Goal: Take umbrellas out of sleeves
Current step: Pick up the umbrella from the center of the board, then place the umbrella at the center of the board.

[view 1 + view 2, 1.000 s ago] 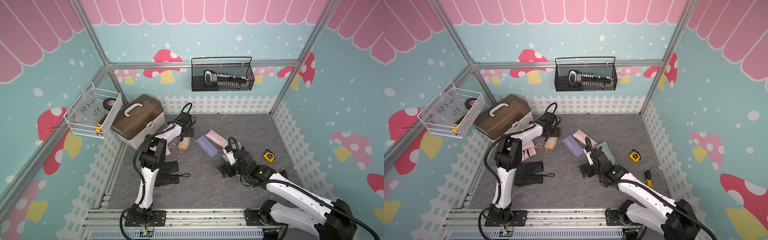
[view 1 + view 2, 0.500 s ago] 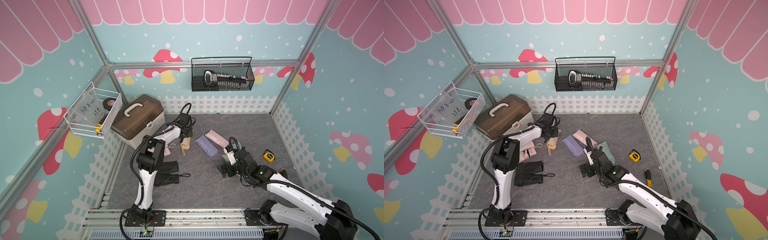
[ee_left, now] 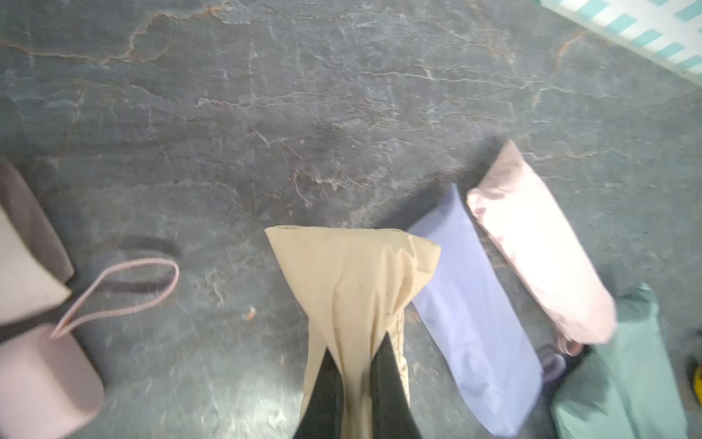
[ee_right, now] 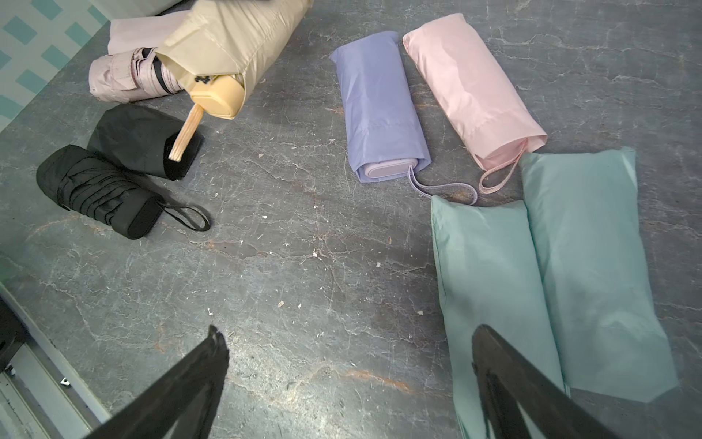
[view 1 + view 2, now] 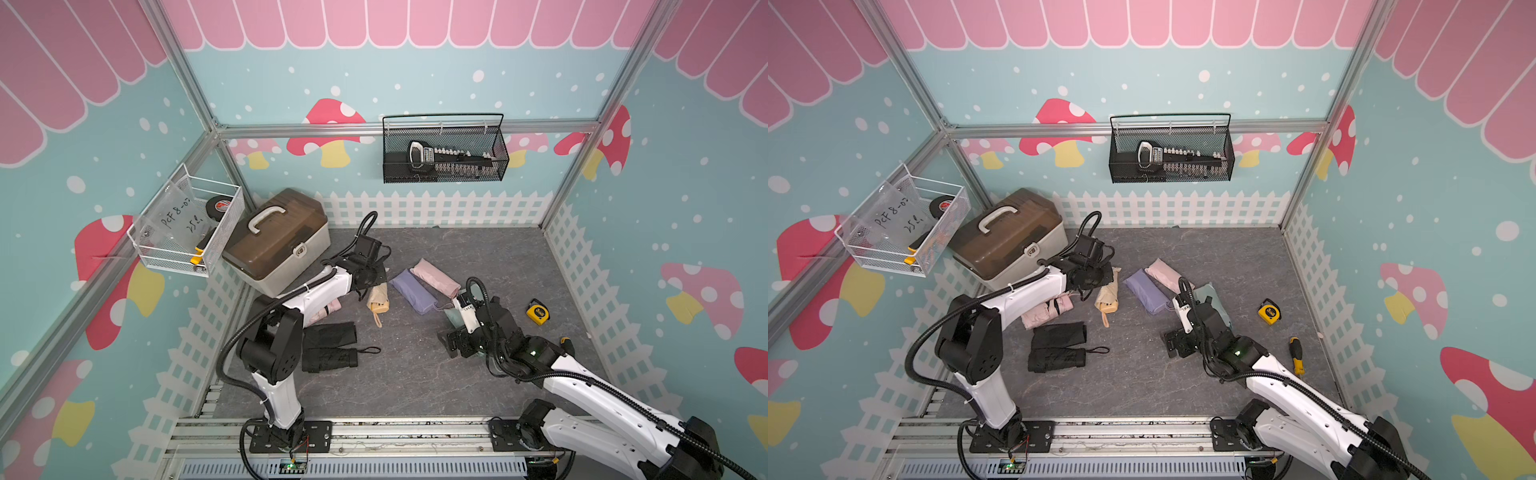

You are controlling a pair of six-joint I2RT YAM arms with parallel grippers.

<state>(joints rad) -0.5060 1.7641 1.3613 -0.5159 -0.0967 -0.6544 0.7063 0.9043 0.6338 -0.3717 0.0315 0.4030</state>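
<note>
L gripper (image 3: 356,344) now pinching beige sleeve (image 3: 353,273), umbrella (image 4: 218,97) mostly hidden inside

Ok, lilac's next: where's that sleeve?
In both top views the lilac sleeve lies centrally, between the beige sleeve on its left and the pink sleeve on its right.

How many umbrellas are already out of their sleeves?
2. The black umbrella lies beside its empty black sleeve; the pink umbrella lies partly under the left arm. No others show; the arm may hide more.

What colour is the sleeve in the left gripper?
It is a beige fabric sleeve; left wrist view.
</note>
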